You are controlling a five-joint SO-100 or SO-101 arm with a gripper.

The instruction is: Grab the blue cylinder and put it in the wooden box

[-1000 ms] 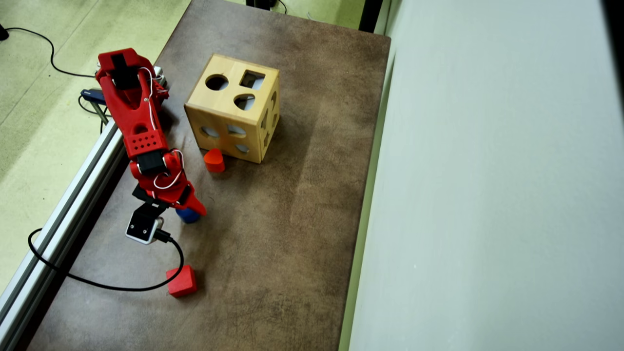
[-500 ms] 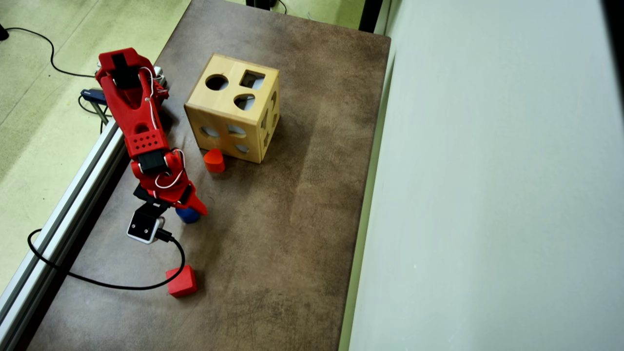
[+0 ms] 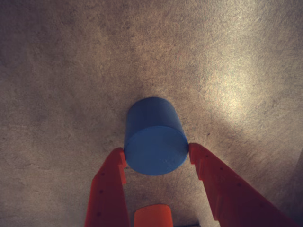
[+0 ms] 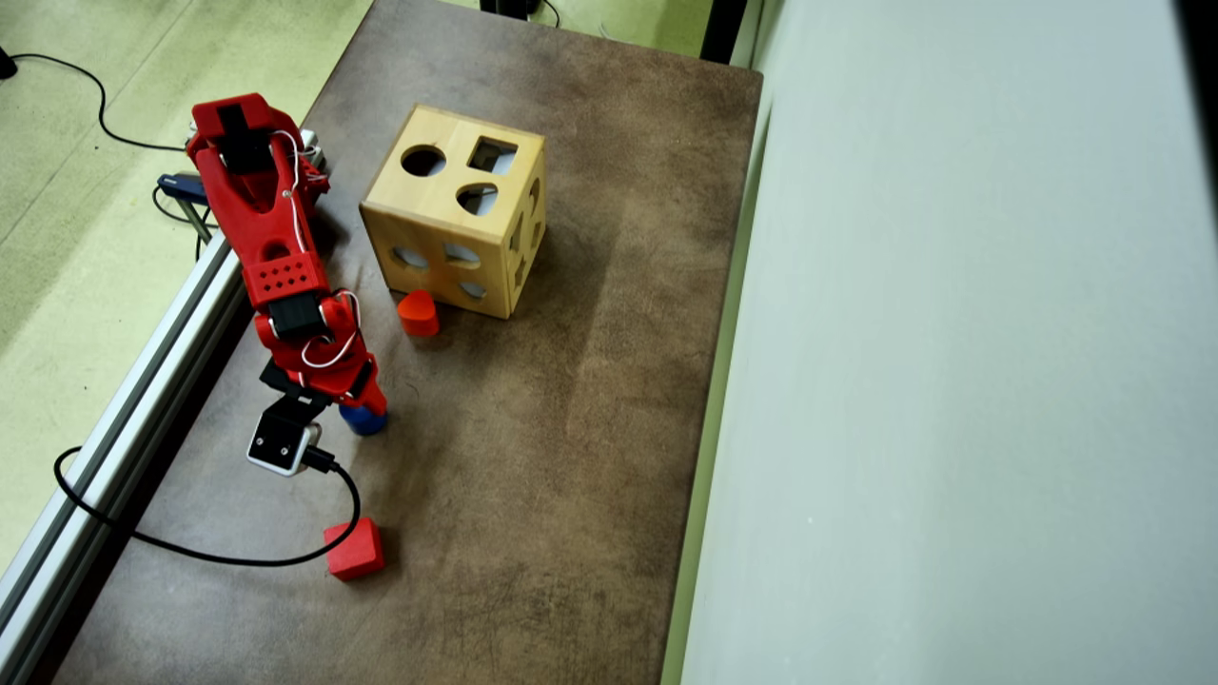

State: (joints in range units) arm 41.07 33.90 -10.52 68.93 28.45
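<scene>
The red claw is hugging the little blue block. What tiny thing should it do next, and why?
Probably lift straight up a little. In the wrist view the gripper has a finger touching each side of the blue cylinder, which stands upright on the brown table. The grip looks closed, so raising it would clear the table before carrying it toward the wooden box.

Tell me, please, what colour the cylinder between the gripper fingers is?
Blue cylinder, clearest in the wrist view.

The arm (image 4: 276, 257) is bright red plastic with black motor blocks and thin white wires looping along it. One part has rows of small holes. Its gripper (image 3: 156, 158) has two long red fingers (image 3: 106, 189).
</scene>
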